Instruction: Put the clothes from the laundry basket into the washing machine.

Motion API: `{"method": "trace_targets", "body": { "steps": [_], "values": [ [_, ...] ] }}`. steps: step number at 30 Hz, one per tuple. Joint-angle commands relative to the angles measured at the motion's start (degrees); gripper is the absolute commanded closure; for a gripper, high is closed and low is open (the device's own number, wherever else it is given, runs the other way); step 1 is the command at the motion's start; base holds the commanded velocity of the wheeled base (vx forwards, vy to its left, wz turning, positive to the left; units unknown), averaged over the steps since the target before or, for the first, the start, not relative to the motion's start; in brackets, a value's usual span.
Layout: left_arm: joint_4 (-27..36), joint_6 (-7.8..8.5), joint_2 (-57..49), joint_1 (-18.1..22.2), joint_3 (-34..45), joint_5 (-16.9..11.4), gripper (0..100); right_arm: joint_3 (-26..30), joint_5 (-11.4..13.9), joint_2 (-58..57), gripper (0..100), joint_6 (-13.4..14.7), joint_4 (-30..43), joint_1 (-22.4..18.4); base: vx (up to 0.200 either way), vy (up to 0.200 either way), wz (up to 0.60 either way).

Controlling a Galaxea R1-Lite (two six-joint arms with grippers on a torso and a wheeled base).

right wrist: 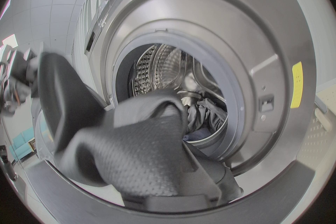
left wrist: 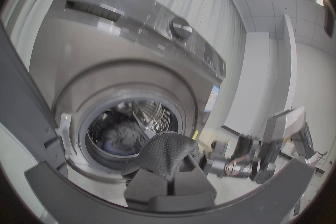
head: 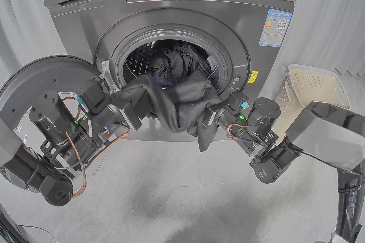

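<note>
Now left claw (left wrist: pixel 169 175) and right claw (head: pixel 210 112) pinch a garment (head: pixel 178 99). It hangs at the washing machine's (head: pixel 171 16) 6 o'clock rim (door (head: pixel 42 76) open).

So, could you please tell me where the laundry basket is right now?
In the head view, the laundry basket is on the robot's right, next to the washing machine's lower right front corner and partly hidden behind the right arm.
</note>
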Motion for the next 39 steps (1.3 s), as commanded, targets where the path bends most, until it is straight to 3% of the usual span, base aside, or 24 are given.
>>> {"method": "trace_targets", "body": {
  "steps": [1, 13, 14, 21, 26, 30, 34, 39],
  "values": [
    [-0.59, 0.03, 5.66, 0.73, 3.16, -1.53, 100, 0.70, -0.08, -4.37, 100, 0.21, -0.10, 0.61, 0.000, 0.000, 0.00],
    [-0.68, 0.20, 10.14, 1.78, 3.86, -1.79, 100, 2.10, -0.26, -5.61, 100, 0.82, -0.19, 2.28, 0.000, 0.000, 0.00],
    [-0.68, 0.20, 10.14, 1.96, 3.95, -1.79, 0, 2.10, -0.26, -5.61, 100, 0.82, -0.19, 2.37, 0.000, 0.000, 0.00],
    [-0.68, 0.20, 10.67, 2.66, 6.15, -2.14, 0, 2.01, -0.26, -6.31, 100, 0.74, -0.10, 2.19, 0.000, 0.000, 0.00],
    [-0.76, 3.54, 12.43, 2.05, 19.68, -3.81, 0, 1.13, -0.26, -6.75, 100, 0.65, 0.16, 1.75, 0.000, 0.000, 0.00],
    [-0.85, 5.04, 13.48, 0.82, 23.11, -4.69, 0, 0.34, -0.17, -6.57, 100, 0.65, 0.34, 1.67, 0.000, 0.000, 0.00],
    [-0.85, 5.13, 13.48, -1.29, 19.95, -4.78, 0, 0.43, -0.26, -6.66, 100, 0.74, 0.16, 2.46, 0.000, 0.000, 0.00],
    [-0.85, 4.42, 14.27, -2.52, 10.28, -4.43, 0, 0.61, -0.26, -6.66, 100, 0.74, 0.34, 3.42, 0.000, 0.000, 0.00]
  ]
}}
